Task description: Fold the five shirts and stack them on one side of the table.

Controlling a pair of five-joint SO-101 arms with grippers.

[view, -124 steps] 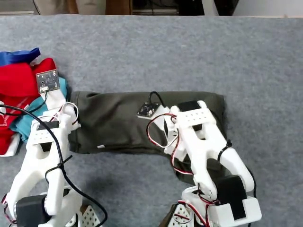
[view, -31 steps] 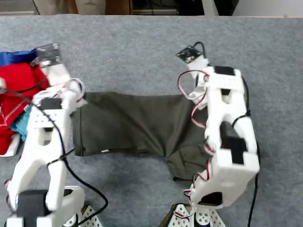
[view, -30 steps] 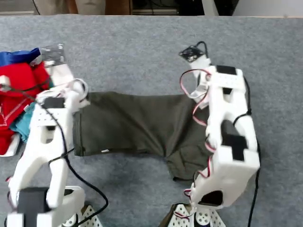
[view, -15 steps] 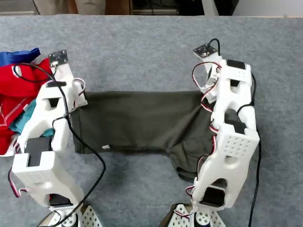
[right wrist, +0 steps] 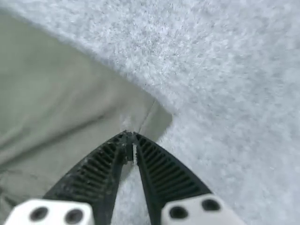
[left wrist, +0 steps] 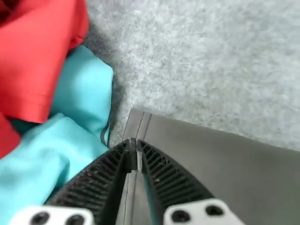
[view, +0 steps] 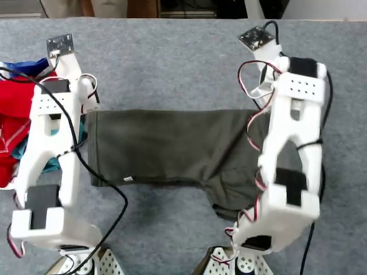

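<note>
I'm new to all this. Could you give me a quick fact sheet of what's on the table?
Surface: grey table cover
Main item: olive shirt, lying flat
Left gripper: shut and empty, above the olive shirt's corner next to the pile
Right gripper: shut and empty, above the opposite far corner
Pile: red shirt and turquoise shirt, bunched at the table edge

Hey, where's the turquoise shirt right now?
In the left wrist view, the turquoise shirt lies against the red shirt, right beside the olive shirt corner that the left end effector is above.
</note>
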